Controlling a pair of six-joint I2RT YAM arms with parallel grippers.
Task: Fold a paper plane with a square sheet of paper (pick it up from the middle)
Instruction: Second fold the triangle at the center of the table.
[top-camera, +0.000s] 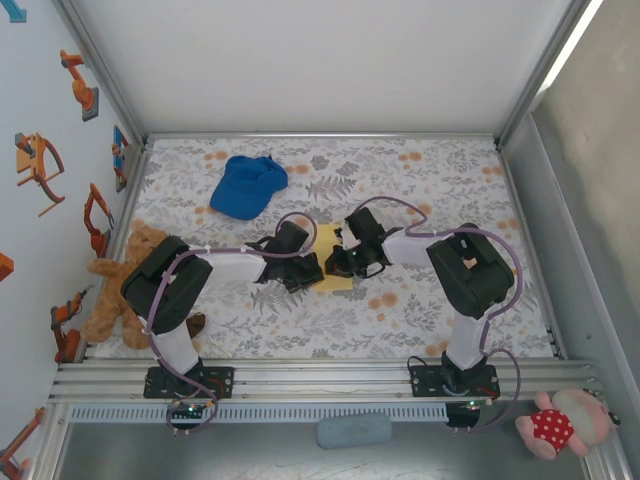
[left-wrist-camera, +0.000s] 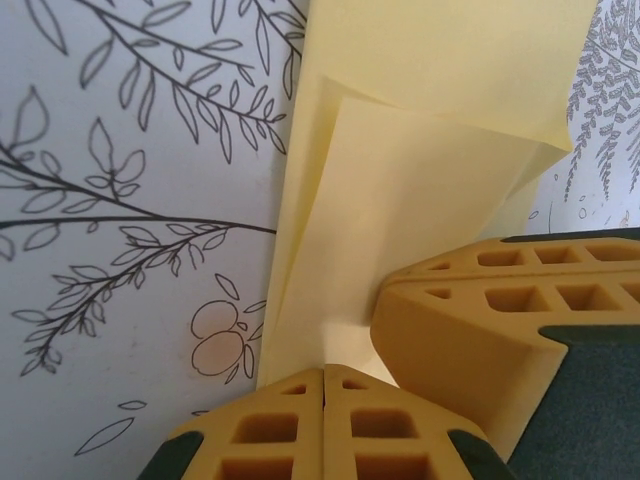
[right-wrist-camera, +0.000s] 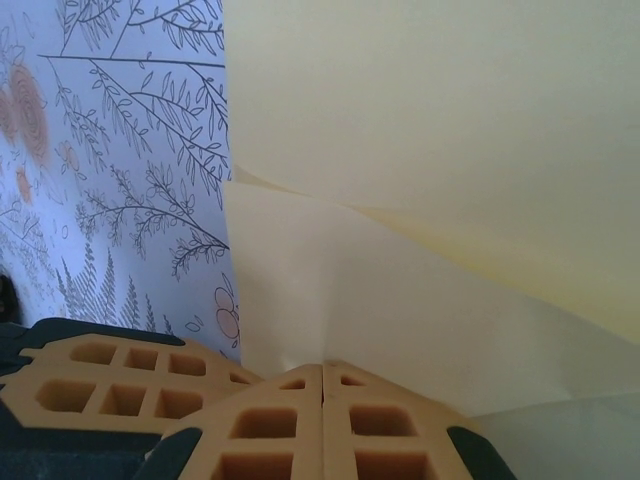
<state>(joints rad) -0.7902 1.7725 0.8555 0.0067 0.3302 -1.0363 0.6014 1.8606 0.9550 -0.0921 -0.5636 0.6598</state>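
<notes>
The thin, creased yellow square sheet of paper (top-camera: 336, 283) lay near the middle of the flower-printed table (top-camera: 420, 310), well apart from the blue fabric cap (top-camera: 248, 186), and was partly folded: in the top view it read as a strip whose long axis ran away from the arm bases. The left gripper (top-camera: 300, 272) reached it from its left edge and the right gripper (top-camera: 352, 258) from its right edge, so the two came in across that axis and met over the sheet's near part, neither nearer than the other. In the left wrist view the left gripper (left-wrist-camera: 325, 395) had its jaws pressed together, tips against the foot of a raised flap of the sheet (left-wrist-camera: 420, 180), with the right gripper (left-wrist-camera: 470, 325) just beside. The right gripper (right-wrist-camera: 322, 395) was likewise closed at the flap (right-wrist-camera: 420, 150). Whether either pinched a layer could not be told. Both grippers would probably soon open, leaving the sheet on the table.
</notes>
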